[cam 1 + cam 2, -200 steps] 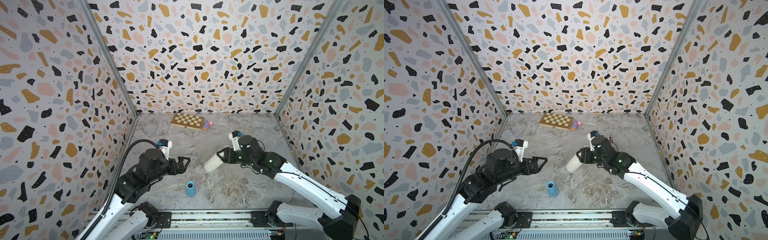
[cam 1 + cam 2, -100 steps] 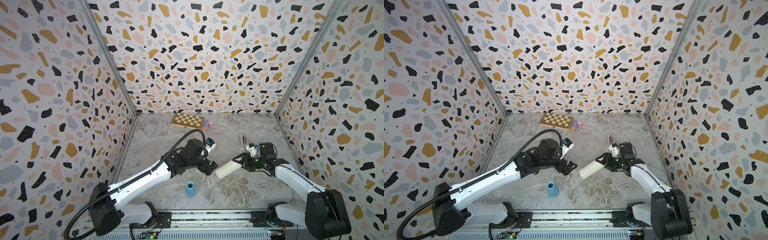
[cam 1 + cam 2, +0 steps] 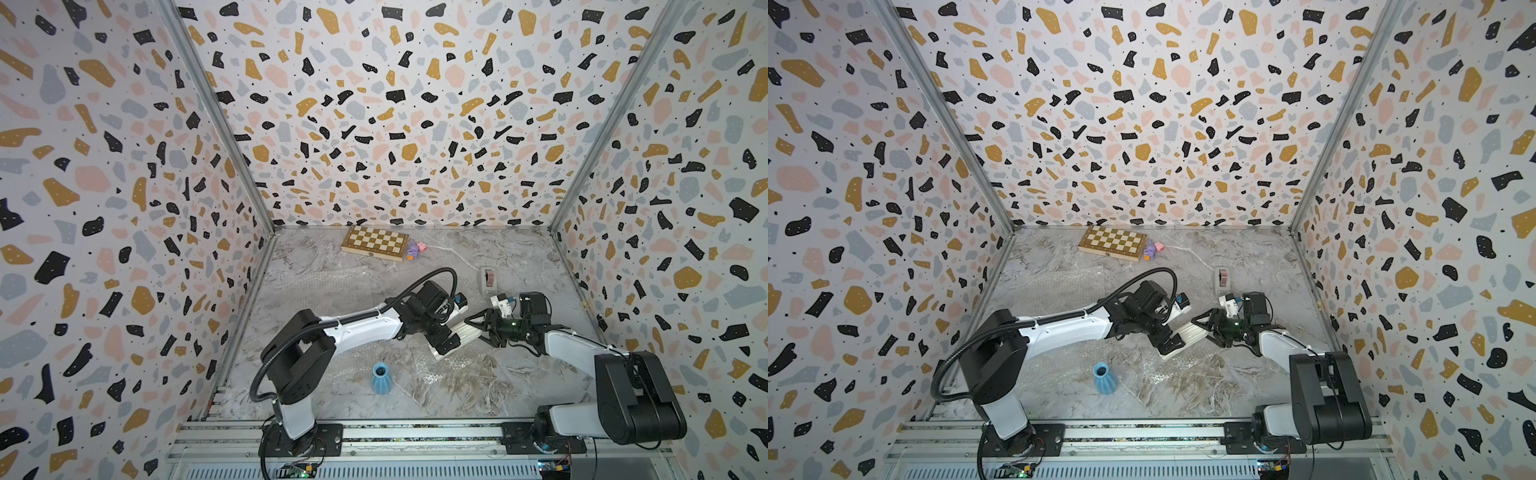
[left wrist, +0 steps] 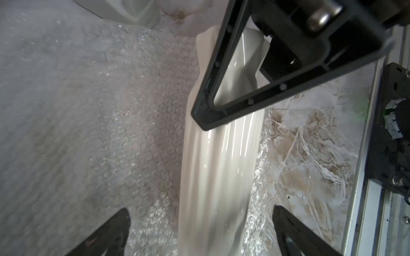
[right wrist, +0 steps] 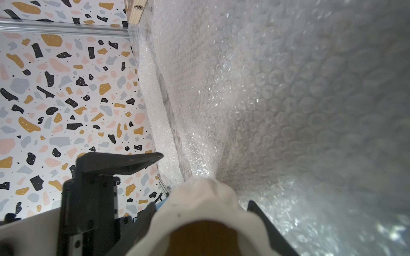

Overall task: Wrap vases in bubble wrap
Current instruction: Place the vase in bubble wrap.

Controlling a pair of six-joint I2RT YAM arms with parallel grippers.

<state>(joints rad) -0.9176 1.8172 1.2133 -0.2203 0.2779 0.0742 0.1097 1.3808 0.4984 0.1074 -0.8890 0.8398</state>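
Nearest you, the small light blue ribbed vase (image 3: 380, 377) (image 3: 1104, 377) stands upright on the grey marble surface (image 3: 519, 257). Its mouth faces up and it is well apart from both arms.

Behind it, the tall cream-white ribbed vase (image 3: 464, 332) (image 3: 1188, 332) (image 4: 217, 177) lies tilted on a clear, crinkly sheet of bubble wrap (image 3: 440, 372) (image 4: 111, 110). Its base points toward the blue vase and its scalloped rim toward your right arm. Your right tool (image 3: 478, 331) (image 3: 1204, 330) is clamped on that rim, one finger on each side. In the right wrist view the mouth shows a brownish inside.

Your left tool (image 4: 199, 221) straddles the base end with its jaws spread wide, leaving a gap to the vase on both sides. From the left wrist, the right tool's triangular finger crosses over the upper body.

Further back on the left, more bubble wrap lies flat. Just beyond the right tool stands a white tape dispenser (image 3: 488, 280) (image 3: 1223, 279). A wooden chessboard (image 3: 374, 242) (image 3: 1113, 242) lies against the back wall, with small pink and purple toys (image 3: 415, 249) just beside it.
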